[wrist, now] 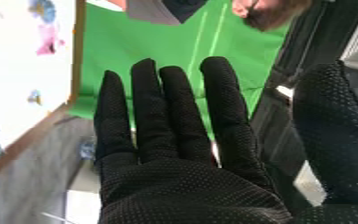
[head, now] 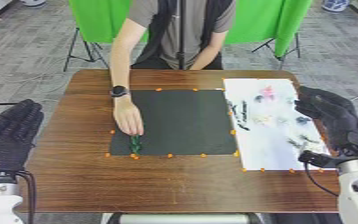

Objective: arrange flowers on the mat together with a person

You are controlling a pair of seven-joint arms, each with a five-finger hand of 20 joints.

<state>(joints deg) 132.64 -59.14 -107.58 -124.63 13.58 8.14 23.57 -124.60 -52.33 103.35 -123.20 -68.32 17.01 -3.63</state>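
In the head view a person's hand [head: 129,120] touches a green stem [head: 135,144] at the near left corner of the dark mat [head: 182,122]. My left hand [head: 11,132] is at the left beyond the table edge, fingers straight. My right hand [head: 329,112] is over the right edge of the white painted sheet [head: 262,145], its fingers extended and holding nothing. In the right wrist view my right hand [wrist: 189,187] has straight fingers, with the thumb apart, and the white sheet [wrist: 20,65] lies to the left of it.
The brown table [head: 184,185] has small orange pieces [head: 169,155] along the borders of the mat and sheet. A green cloth [head: 255,22] hangs behind the person. A black cable [head: 320,182] hangs by my right wrist.
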